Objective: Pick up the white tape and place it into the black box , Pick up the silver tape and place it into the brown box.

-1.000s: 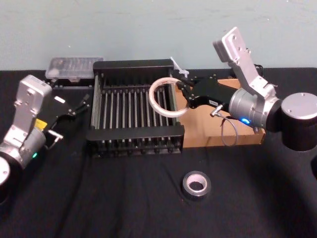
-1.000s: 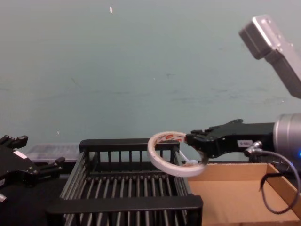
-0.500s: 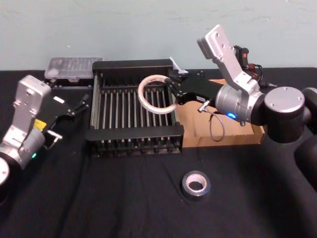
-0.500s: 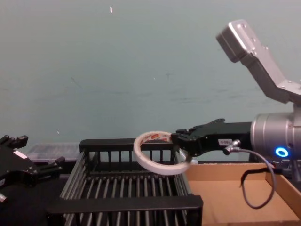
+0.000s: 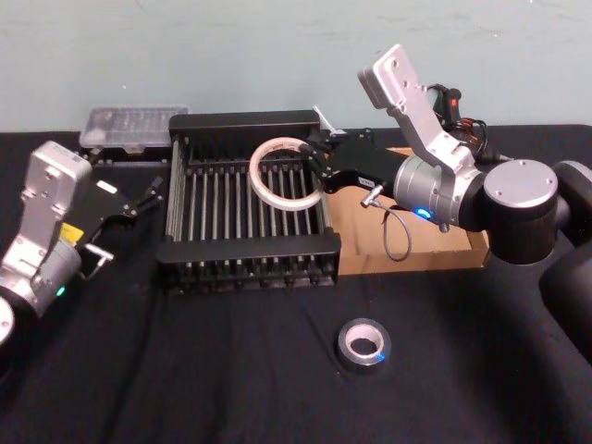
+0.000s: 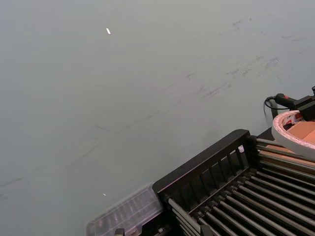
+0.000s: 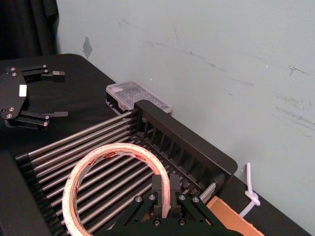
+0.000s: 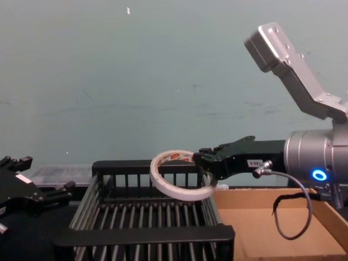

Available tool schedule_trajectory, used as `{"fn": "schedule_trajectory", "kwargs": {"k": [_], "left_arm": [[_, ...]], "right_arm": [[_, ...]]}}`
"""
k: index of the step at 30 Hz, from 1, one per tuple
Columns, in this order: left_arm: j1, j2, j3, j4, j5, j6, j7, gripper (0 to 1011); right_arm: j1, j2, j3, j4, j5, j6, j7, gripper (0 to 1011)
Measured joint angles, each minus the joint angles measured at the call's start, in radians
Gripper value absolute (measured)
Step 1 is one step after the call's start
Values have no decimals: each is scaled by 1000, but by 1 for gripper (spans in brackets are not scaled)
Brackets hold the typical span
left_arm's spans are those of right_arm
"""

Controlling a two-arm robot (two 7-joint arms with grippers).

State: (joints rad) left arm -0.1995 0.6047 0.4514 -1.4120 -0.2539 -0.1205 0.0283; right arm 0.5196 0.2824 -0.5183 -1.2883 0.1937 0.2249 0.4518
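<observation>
My right gripper (image 5: 317, 163) is shut on the rim of the white tape (image 5: 252, 174), a thin wide ring with red print inside. It holds the ring tilted in the air over the right part of the black box (image 5: 250, 248), the slatted crate. From the wrist, the fingers (image 7: 158, 187) pinch the ring (image 7: 118, 149) above the crate bars. The silver tape (image 5: 363, 344) lies on the black cloth in front. The brown box (image 5: 435, 245) sits right of the crate, under my right arm. My left gripper (image 5: 146, 195) rests open left of the crate.
A clear plastic case (image 5: 134, 125) lies behind the crate's left corner. A cable loop hangs under my right wrist over the brown box. A pale wall stands close behind the table.
My right gripper has carried the white tape leftward, from the crate's right rim to a spot above its bars. The left arm and the silver tape have stayed put.
</observation>
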Motion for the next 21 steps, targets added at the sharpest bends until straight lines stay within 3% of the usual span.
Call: {"fn": "schedule_trajectory", "kwargs": {"k": [4,8,21], "left_arm": [[0,0,0,0,0,0,0,1001],[0,0,0,0,0,0,0,1001],[0,0,0,0,0,0,0,1001]], "right_arm": [[-1,1,0,-2,0,1,0,97],[-2,2,1,-3,1,3,0,176],[-3,3,2,-5,2,5,-1,589]]}}
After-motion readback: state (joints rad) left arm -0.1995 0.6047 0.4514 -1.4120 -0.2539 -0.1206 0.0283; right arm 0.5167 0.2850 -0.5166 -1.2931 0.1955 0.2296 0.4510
